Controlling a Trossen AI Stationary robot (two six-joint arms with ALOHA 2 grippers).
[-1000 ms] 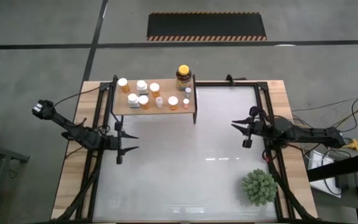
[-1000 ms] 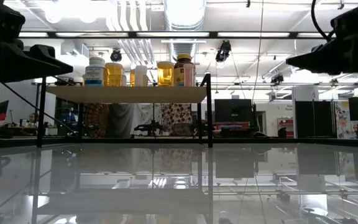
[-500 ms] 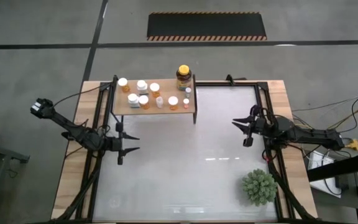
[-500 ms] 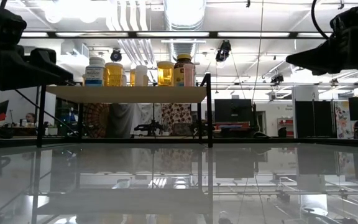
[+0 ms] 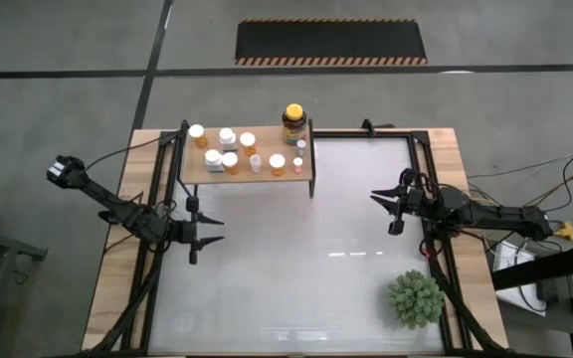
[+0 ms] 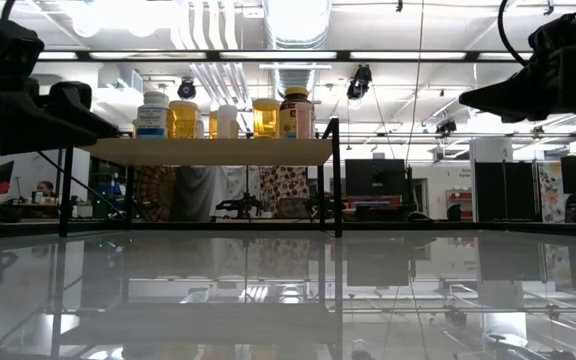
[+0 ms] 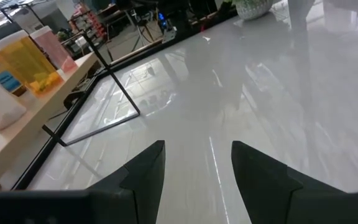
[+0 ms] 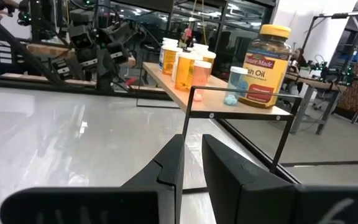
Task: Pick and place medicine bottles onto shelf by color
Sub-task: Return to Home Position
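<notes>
- Worktop: we see a glossy white sheet, mirror-smooth and catching the ceiling lights, set in a pale wood border with thin black rails along its left and right edges.
- Shelf: a flat rectangular board of light wood on slim black metal legs. It stands at the far left part of the worktop.
- Left pincer: dark and matte, it hangs over the worktop near the shelf's front edge. Its two wedge-shaped fingers are partly open, and we see only bare white surface between them.
- Right pincer: it hovers by the worktop's right rail, well apart from the shelf and pointing towards it. Its fingers stand with only a narrow slit between them and grip nothing.
- Plant: a round, spiky green tuft sitting at the near right corner of the worktop.
- Jar: a dark amber cylinder with a yellow cap and a printed label, upright at the shelf's far right corner.
- Medicine bottles: small cylinders with white caps, all upright on the board to the left of the jar or in front of it. Some are opaque white and some translucent orange, and at least one looks pink. They stand close together in two loose rows.
</notes>
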